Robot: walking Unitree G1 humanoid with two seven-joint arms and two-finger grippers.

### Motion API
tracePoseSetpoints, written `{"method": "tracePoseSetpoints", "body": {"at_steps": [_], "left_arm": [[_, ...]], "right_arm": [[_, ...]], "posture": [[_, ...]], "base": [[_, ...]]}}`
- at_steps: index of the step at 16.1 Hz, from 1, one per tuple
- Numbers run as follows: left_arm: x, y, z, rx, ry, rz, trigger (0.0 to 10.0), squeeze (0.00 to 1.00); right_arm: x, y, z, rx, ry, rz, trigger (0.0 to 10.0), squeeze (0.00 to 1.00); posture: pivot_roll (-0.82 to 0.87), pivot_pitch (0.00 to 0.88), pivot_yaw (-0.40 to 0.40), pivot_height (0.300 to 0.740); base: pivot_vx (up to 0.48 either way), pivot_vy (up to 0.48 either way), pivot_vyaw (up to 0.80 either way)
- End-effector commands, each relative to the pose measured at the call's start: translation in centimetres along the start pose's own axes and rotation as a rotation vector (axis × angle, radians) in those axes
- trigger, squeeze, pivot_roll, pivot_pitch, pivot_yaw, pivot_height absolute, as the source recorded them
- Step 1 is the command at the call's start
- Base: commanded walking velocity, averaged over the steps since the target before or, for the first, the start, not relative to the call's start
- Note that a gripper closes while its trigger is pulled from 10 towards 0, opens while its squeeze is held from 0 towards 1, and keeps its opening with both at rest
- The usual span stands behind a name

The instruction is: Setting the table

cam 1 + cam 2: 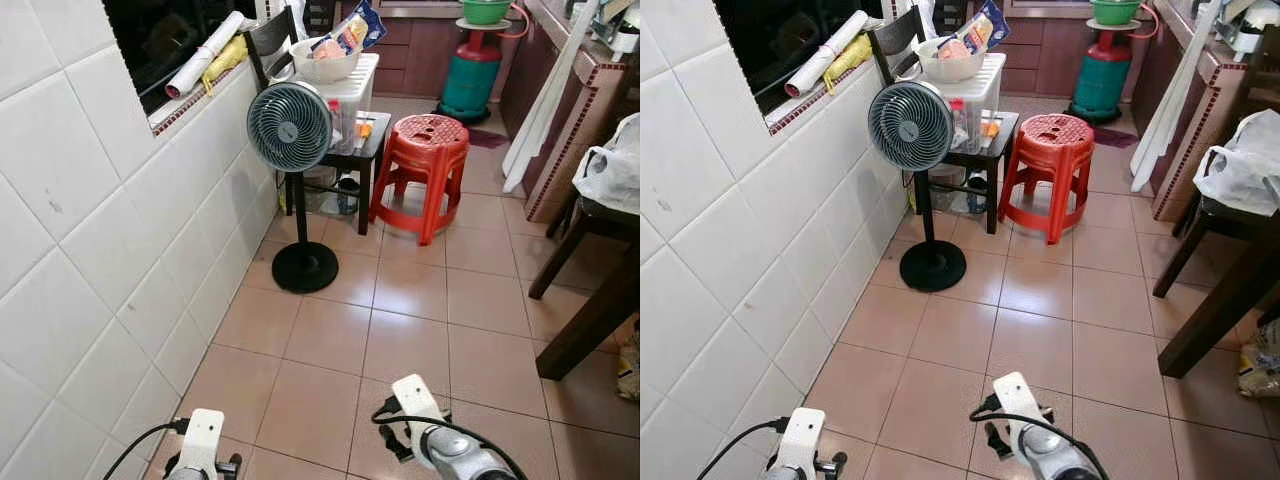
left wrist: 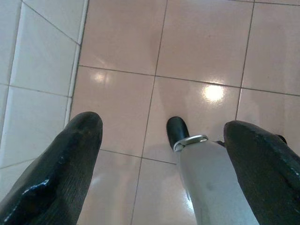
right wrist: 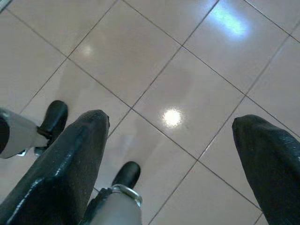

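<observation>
Both arms hang low over pinkish tiled floor [image 1: 400, 330]; left gripper [image 2: 159, 140] and right gripper [image 3: 171, 136] spread wide, empty. No tableware visible; dark wooden table [image 1: 600, 300] ahead-right. Best turn toward it, skirt grey pedestal fan [image 1: 290, 127]

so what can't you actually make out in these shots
- Dark table: head views, cut off by the right edge, top unseen.
- White plastic bag: contents hidden by the bag itself.
- Clear bin: contents blurred, fan covers part.
- Window: too dark to see through.
- Both grippers open, holding nothing.
</observation>
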State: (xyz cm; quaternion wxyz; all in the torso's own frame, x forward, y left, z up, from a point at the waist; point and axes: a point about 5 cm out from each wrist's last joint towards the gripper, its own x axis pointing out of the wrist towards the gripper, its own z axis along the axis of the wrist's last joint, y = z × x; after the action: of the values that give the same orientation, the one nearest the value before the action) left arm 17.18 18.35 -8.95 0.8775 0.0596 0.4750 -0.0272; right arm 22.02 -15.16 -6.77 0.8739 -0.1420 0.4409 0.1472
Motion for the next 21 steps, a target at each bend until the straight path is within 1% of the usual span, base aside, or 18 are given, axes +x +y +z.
{"method": "tracePoseSetpoints", "body": {"at_steps": [1,5,9,15,21], "left_arm": [[0.00,0.34,0.02,-0.005,0.008,0.005,10.0,0.00],[0.00,0.33,0.02,-0.007,0.008,0.005,10.0,0.00],[0.05,0.08,0.23,-0.017,0.001,-0.009,10.0,0.00],[0.09,-0.01,0.36,-0.019,0.003,-0.014,10.0,0.00],[0.10,-0.01,0.43,-0.003,0.003,-0.015,10.0,0.00]], "right_arm": [[0.00,-0.14,0.23,-0.011,-0.006,0.004,10.0,0.00],[0.00,-0.15,0.24,-0.011,-0.006,0.004,10.0,0.00],[-0.03,-0.35,0.32,-0.041,-0.009,0.012,10.0,0.00],[-0.06,-0.51,0.23,-0.043,-0.007,0.012,10.0,0.00],[-0.08,-0.60,0.27,-0.038,-0.018,-0.002,10.0,0.00]], "posture": [[-0.02,0.000,0.032,0.740],[-0.02,0.000,0.030,0.740],[-0.02,0.000,0.022,0.740],[-0.02,0.000,0.023,0.740],[-0.03,0.000,0.027,0.740]], "base": [[0.000,0.000,0.00],[0.000,0.000,0.00],[0.333,0.309,0.00],[0.320,0.357,0.00],[0.321,0.358,0.00]]}}
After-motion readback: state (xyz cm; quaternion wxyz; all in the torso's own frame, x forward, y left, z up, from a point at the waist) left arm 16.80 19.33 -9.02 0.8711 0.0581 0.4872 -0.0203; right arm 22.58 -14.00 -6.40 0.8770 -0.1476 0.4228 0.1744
